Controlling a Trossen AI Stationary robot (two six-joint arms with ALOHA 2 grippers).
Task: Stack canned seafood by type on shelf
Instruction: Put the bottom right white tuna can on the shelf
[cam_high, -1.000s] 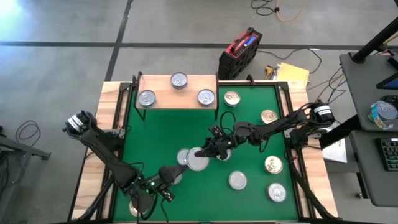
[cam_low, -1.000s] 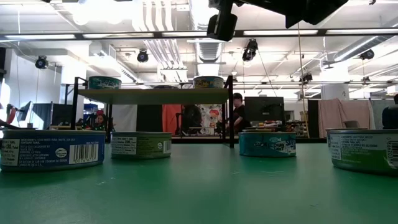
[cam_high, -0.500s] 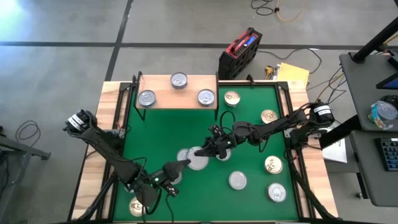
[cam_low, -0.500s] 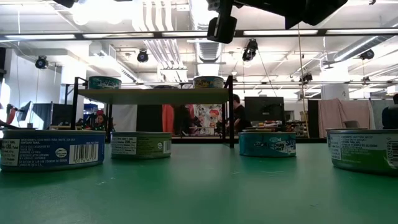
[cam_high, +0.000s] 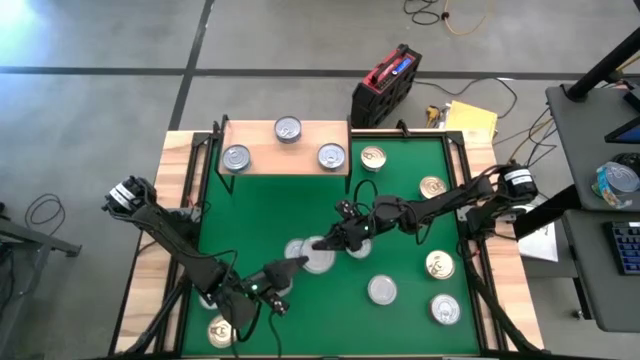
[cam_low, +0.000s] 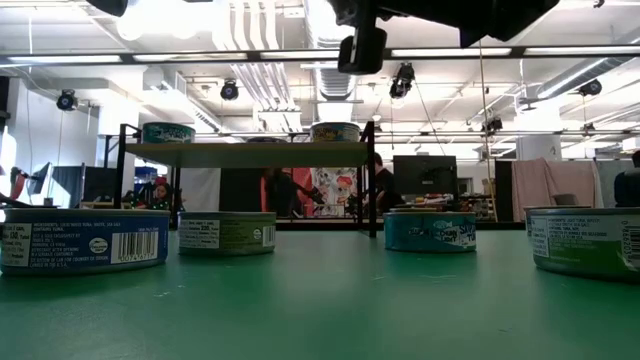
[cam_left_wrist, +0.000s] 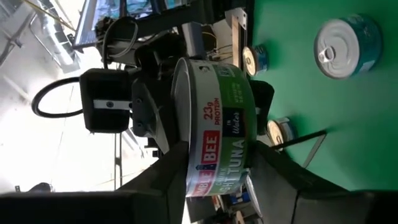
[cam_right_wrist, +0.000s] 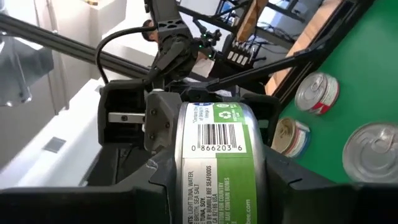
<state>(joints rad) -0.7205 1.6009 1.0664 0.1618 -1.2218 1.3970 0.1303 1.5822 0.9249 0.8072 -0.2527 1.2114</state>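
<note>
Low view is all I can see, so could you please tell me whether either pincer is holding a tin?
Observer: Yes, the right pincer grips a green-labelled tin.
Operator: Thank you. And the left one?
Observer: The left pincer is closed on what looks like that same tin. The two pincers meet above the middle of the green mat.
Operator: How many tins are on the shelf, please?
Observer: Three silver-topped tins lie on the shelf, each on its own, none stacked.
</note>
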